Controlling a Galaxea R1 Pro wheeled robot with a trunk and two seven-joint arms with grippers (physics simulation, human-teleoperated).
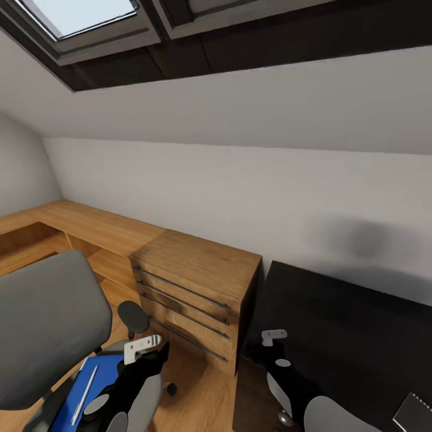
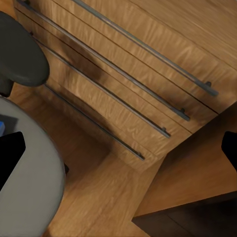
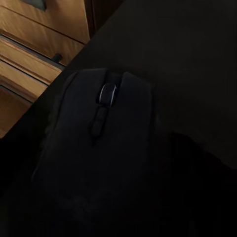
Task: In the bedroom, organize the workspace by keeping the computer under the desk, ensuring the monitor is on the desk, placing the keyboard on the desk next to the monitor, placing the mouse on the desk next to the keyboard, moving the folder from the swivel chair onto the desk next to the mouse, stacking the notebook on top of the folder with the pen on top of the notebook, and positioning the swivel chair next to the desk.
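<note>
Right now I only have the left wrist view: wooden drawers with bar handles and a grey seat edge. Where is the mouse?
Observer: The right wrist view has the mouse close up, lying on the black desk.
Operator: I see a sliver of blue by the seat. Is that the folder?
Observer: Yes. In the head view the blue folder lies on the seat of the chair, with the white pen on top of it.
Operator: And the notebook?
Observer: Its dark corner shows on the desk at the lower right edge of the head view, apart from the folder.
</note>
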